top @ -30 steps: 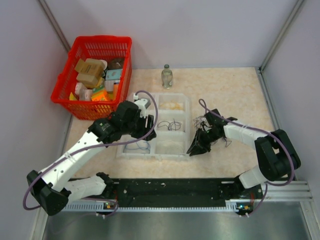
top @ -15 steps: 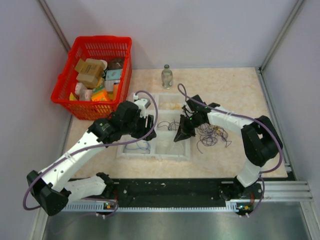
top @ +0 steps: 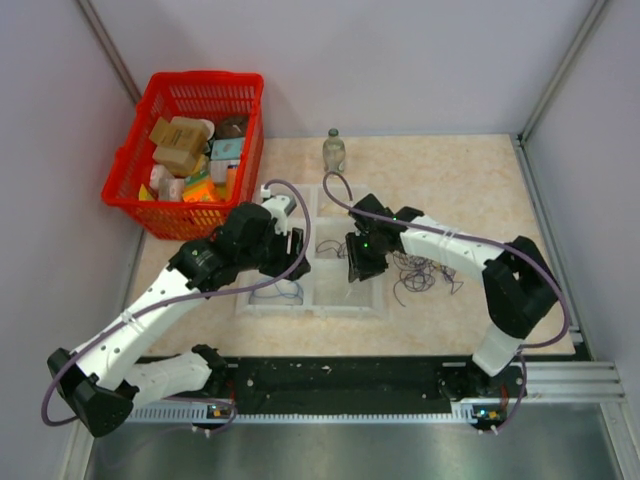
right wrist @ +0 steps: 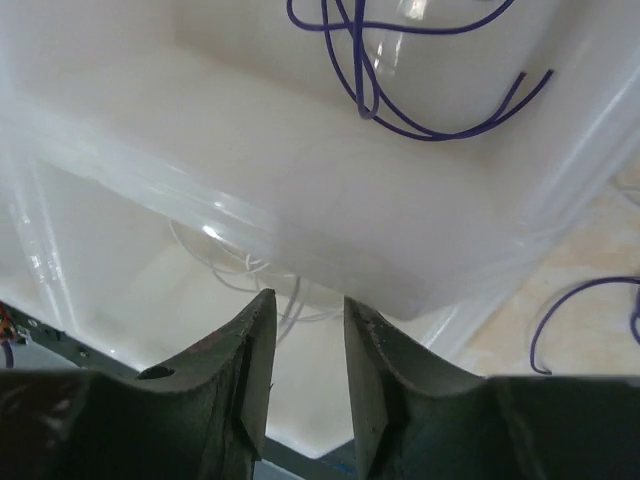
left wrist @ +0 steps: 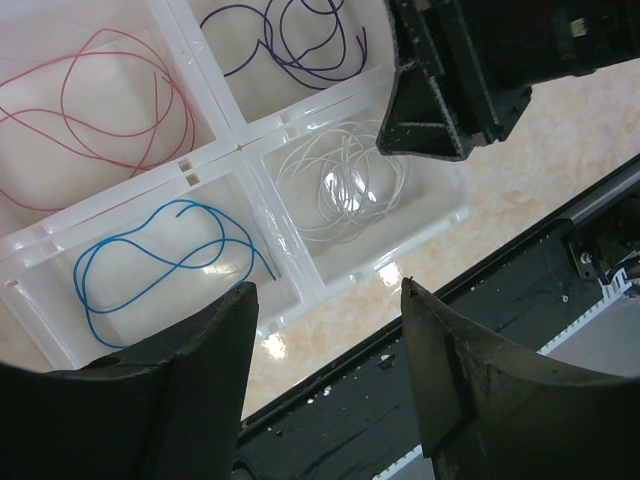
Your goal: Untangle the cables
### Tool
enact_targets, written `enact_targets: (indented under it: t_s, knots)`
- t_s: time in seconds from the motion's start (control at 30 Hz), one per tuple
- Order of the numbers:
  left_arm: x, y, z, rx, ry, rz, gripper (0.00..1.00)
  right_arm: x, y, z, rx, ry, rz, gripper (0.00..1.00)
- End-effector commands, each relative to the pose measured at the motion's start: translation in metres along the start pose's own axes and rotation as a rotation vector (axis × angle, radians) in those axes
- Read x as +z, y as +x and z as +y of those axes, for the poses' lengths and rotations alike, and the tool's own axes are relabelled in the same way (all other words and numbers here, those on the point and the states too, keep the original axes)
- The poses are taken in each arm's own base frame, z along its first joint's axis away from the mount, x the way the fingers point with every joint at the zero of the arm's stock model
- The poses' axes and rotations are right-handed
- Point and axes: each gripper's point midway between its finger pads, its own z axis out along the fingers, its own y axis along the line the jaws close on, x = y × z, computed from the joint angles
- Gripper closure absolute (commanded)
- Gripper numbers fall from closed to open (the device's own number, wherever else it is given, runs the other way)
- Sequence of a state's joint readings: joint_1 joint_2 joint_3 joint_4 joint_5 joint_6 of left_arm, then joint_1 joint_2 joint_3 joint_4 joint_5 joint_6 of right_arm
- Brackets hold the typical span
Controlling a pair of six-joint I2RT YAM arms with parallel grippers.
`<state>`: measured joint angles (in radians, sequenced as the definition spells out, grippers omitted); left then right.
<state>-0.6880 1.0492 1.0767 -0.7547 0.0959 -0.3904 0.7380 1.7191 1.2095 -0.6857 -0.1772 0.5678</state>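
The cables [top: 424, 268], a loose bunch of thin, mostly dark purple loops, lie on the table just right of the clear divided tray [top: 300, 312]. My right gripper [top: 358, 268] hovers over the tray's front right compartment, left of the bunch. In the right wrist view that gripper [right wrist: 308, 300] is open by a narrow gap with a white strand between the fingers, above white strands [right wrist: 250, 270]. My left gripper [left wrist: 330, 300] is open and empty over the tray's near edge. The tray holds pink [left wrist: 90, 100], purple [left wrist: 300, 40], blue [left wrist: 160, 260] and white [left wrist: 345, 185] wires in separate compartments.
A red basket [top: 190, 150] full of boxes stands at the back left. A small glass bottle [top: 334, 153] stands behind the tray. The black rail [top: 340, 385] runs along the near edge. Grey walls close in both sides.
My right gripper has swung left from the bunch on the table to above the tray's front right compartment, and its jaws have parted. The left arm has barely shifted.
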Motion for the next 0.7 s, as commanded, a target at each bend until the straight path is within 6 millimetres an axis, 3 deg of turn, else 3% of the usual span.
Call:
enact_targets:
  t_s: [0.0,0.1,0.2,0.33,0.47,0.67]
  knots:
    - [-0.002,-0.016,-0.003,0.013,0.014,-0.072,0.36,-0.05,-0.034,0.012,-0.056,-0.041,-0.199,0.61]
    - [0.0,-0.02,-0.006,0.013,0.028,-0.08,0.36,-0.08,-0.038,0.015,-0.043,-0.052,-0.234,0.52]
    - [0.002,-0.022,-0.009,0.015,0.039,-0.082,0.36,-0.102,-0.038,0.003,0.024,-0.062,-0.241,0.49]
    - [0.003,-0.027,-0.013,0.018,0.055,-0.09,0.36,-0.129,-0.049,-0.035,0.154,-0.041,-0.297,0.47]
    - [0.006,-0.031,-0.021,0.02,0.086,-0.076,0.36,-0.134,-0.073,-0.081,0.224,0.04,-0.314,0.48]
    - [0.006,-0.03,-0.029,0.016,0.128,-0.06,0.36,-0.109,-0.119,-0.107,0.016,0.163,-0.285,0.61]
